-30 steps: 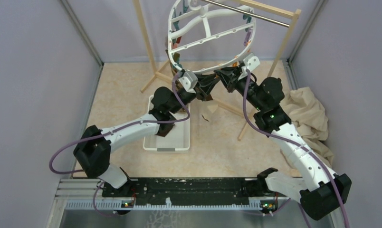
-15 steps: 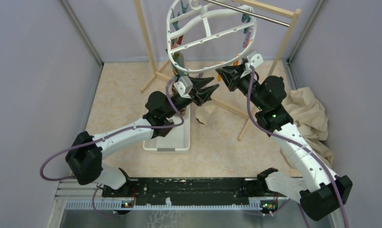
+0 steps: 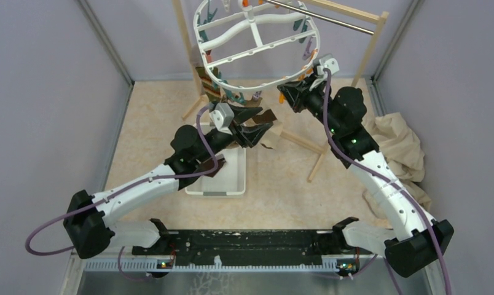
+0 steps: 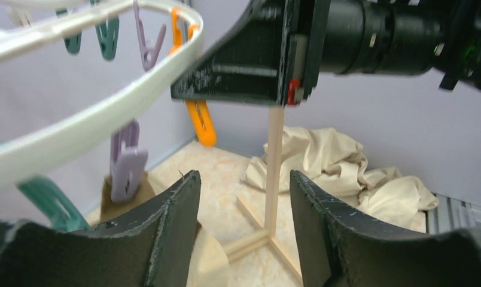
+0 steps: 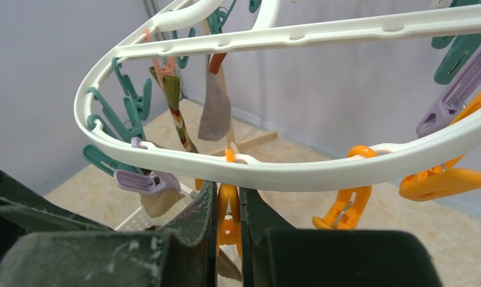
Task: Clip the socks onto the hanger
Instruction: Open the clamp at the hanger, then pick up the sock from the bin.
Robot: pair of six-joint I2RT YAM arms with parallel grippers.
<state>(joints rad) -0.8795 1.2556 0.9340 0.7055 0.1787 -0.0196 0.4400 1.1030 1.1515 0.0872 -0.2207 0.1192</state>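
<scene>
Swung leftward, ribbed white hanger (image 5: pixel 298 174); right tool (image 5: pixel 228 197) pinches orange peg (image 5: pixel 228 220); left tool (image 4: pixel 244 179) spread.

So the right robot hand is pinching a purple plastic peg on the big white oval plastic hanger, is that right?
Not quite. The right gripper is pinching an orange plastic peg, not a purple one, on the big white oval plastic hanger. The right wrist view shows the orange peg between its closed fingers.

Even, soft indoor light; faint shadows; left wrist view motion-blurred, foreground soft.
</scene>
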